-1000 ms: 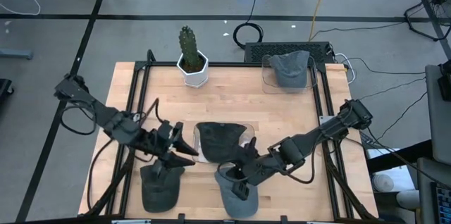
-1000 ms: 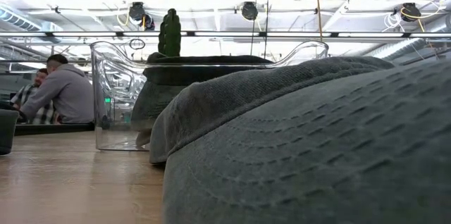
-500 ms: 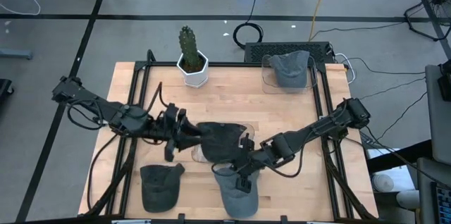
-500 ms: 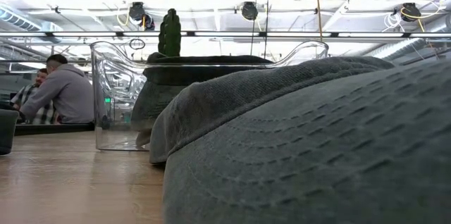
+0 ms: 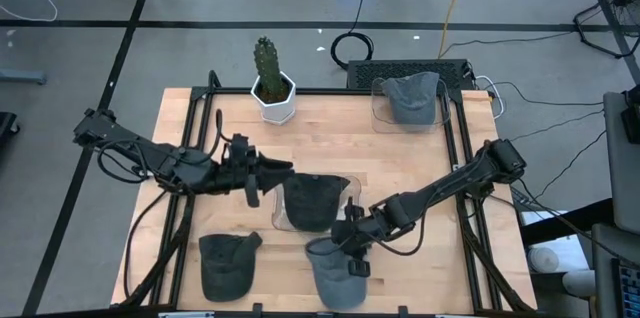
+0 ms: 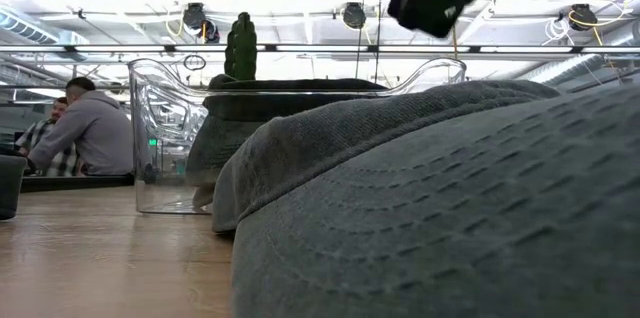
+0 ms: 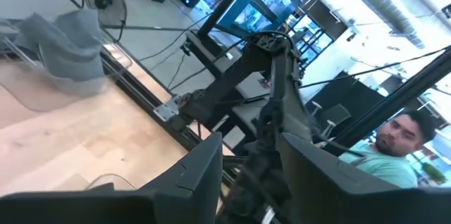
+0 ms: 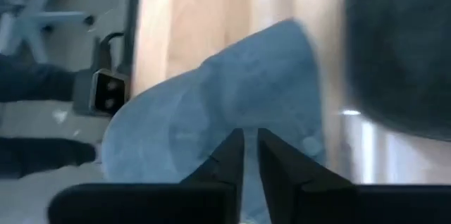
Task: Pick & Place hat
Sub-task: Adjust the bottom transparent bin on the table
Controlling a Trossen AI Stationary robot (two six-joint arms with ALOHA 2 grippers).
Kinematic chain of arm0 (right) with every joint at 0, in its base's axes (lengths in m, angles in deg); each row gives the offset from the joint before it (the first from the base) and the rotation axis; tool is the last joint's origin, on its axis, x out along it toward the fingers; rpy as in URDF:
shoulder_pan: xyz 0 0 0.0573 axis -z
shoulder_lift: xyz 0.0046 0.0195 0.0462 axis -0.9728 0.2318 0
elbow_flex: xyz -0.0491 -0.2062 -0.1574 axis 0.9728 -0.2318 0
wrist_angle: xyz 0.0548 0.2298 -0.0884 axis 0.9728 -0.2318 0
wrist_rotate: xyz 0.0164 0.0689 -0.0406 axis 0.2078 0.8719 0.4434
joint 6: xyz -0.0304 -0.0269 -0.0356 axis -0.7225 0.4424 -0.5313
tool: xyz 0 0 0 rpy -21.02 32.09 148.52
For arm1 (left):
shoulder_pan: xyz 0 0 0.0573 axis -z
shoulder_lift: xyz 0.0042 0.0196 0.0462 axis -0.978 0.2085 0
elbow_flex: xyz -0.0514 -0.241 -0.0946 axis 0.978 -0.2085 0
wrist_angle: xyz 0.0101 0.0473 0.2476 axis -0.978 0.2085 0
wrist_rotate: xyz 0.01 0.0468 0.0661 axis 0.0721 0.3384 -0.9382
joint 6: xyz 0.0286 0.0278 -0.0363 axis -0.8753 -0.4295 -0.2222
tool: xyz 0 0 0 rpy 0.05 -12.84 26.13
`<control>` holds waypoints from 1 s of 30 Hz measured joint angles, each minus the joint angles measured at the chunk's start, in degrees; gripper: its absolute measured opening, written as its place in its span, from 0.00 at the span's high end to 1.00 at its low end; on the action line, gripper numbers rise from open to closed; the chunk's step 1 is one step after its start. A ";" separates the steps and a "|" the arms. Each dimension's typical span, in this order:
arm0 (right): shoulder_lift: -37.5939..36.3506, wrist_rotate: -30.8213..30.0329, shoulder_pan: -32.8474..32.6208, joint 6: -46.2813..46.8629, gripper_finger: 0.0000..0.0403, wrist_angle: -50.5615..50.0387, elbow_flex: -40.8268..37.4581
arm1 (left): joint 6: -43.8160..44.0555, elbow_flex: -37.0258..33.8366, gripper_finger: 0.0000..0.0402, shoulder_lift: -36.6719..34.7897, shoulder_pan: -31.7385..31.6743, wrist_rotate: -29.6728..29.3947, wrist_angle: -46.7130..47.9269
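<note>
Wooden tabletop [image 5: 330, 128] under bright shop lighting carried four hats when this was taken, with a potted cactus [image 5: 270, 83] at its far edge and people seated in the room beyond.

Nearest my left arm, a dark cap [image 5: 226, 262] lay loose on the wood at the front edge, well clear of my left gripper [image 5: 268, 173], untouched as far as I could judge. That gripper hung above the table just beside the clear holder [image 5: 346, 195] at the centre, its fingers spread apart and holding nothing. In front of it a dark hat [image 5: 310, 201] sat in that holder, so one placement looked done.

Further right, my right gripper [image 5: 351, 248] was low at the crown end of the grey-blue cap [image 5: 335, 276] lying at the front edge, just short of the central holder. Its wrist camera showed my two fingers [image 8: 230, 155] drawn almost together over the cap's cloth; whether they had pinched any fabric I could not tell. That cap still rested on the wood, so its lift and placing remained.

Far beyond that gripper, a grey hat [image 5: 411, 97] sat on a second clear stand [image 5: 380, 108] at the back right corner.
</note>
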 joint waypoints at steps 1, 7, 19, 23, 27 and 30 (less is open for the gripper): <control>0.00 1.62 0.00 -0.02 0.90 1.50 -1.11 | 0.63 0.00 0.62 0.00 0.16 0.01 0.04; 0.00 3.00 -1.60 2.02 0.69 9.39 -6.50 | 3.52 0.00 0.62 0.00 0.84 0.02 2.98; 2.64 2.53 -4.56 1.84 0.57 20.45 -9.03 | 5.81 0.00 0.62 0.02 1.56 1.60 7.85; 4.81 2.86 -5.53 3.65 0.59 21.28 -9.12 | 5.88 0.00 0.62 0.04 1.76 3.87 8.30; 5.08 2.79 -6.23 3.63 0.59 20.10 -9.18 | 5.77 0.00 0.62 0.04 2.22 5.11 8.51; 3.77 2.58 -6.09 3.46 0.59 16.67 -9.15 | 5.36 0.00 0.62 0.04 2.52 5.11 8.56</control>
